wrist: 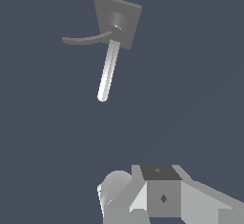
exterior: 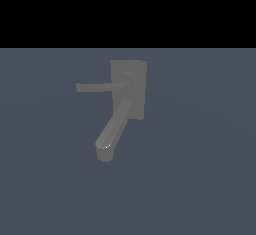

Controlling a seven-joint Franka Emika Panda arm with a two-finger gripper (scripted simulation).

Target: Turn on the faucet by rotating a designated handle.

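The faucet sits alone on a plain blue-grey surface, its flat back plate toward the far side of the exterior view. From the round hub two parts reach out. The handle, a thin curved rod, runs level toward the exterior view's left. The thick spout slants down and nearer, ending in a downturned tip.

No arm shows in the exterior view. In the wrist view only blocky grey parts of the end effector appear at the picture's edge, and the fingers are not visible, so whether they are spread or pressed together cannot be told. Nothing is seen held.

In the wrist view the faucet lies well apart from the end effector, ahead of it, with open surface between. The spout points from the hub roughly back toward the end effector, so its free tip is the closest part. Judged from this, the approach has not yet reached the handle, and the coming move depends on closing that gap toward the rod rather than the spout.
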